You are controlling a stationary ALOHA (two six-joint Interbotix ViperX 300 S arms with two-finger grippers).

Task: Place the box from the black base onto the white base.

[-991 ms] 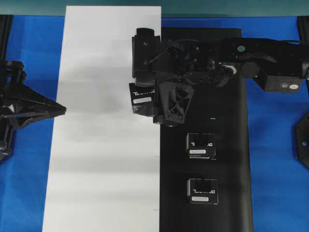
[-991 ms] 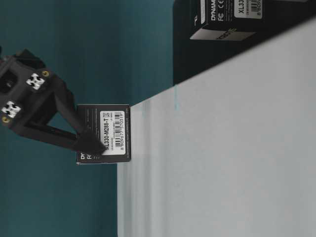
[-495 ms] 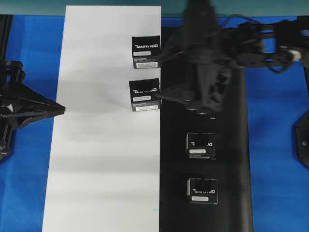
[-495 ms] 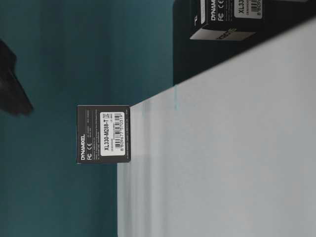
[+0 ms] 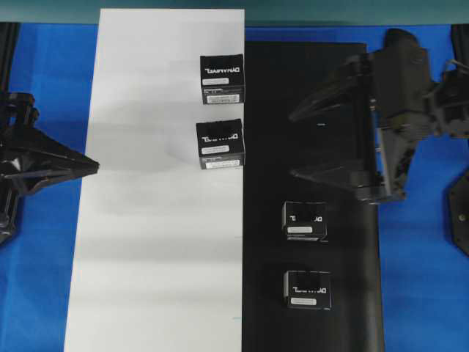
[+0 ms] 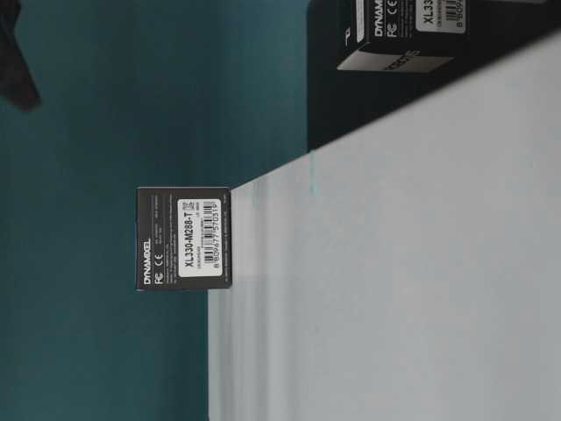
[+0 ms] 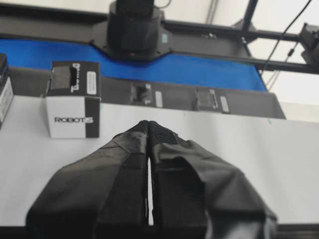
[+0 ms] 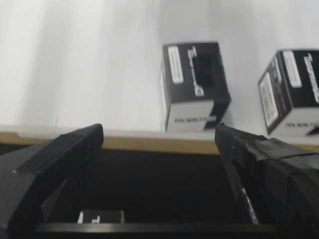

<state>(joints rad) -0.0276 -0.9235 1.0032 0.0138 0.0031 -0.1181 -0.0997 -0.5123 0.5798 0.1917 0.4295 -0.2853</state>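
Observation:
Two boxes [image 5: 222, 78] [image 5: 220, 144] stand on the white base [image 5: 146, 220], near its right edge. Two more boxes [image 5: 305, 220] [image 5: 308, 289] stand on the black base [image 5: 271, 88]. My right gripper [image 5: 293, 145] is open and empty above the black base, pointing at the white base; its wrist view shows the fingers [image 8: 75, 147] spread wide, with the two placed boxes [image 8: 194, 84] [image 8: 291, 92] beyond. My left gripper [image 5: 91, 167] is shut and empty at the white base's left edge; in its wrist view [image 7: 148, 124] one box [image 7: 74, 99] stands ahead to the left.
The blue table [image 5: 418, 279] shows on both sides of the two bases. The table-level view shows one box [image 6: 184, 237] on the white base [image 6: 394, 263] and another box [image 6: 421, 31] on the black base [image 6: 324, 88].
My right gripper let go of the box on the white base, pulled back to the right over the black base and stands open. The box stays where it was set. The left arm is still.

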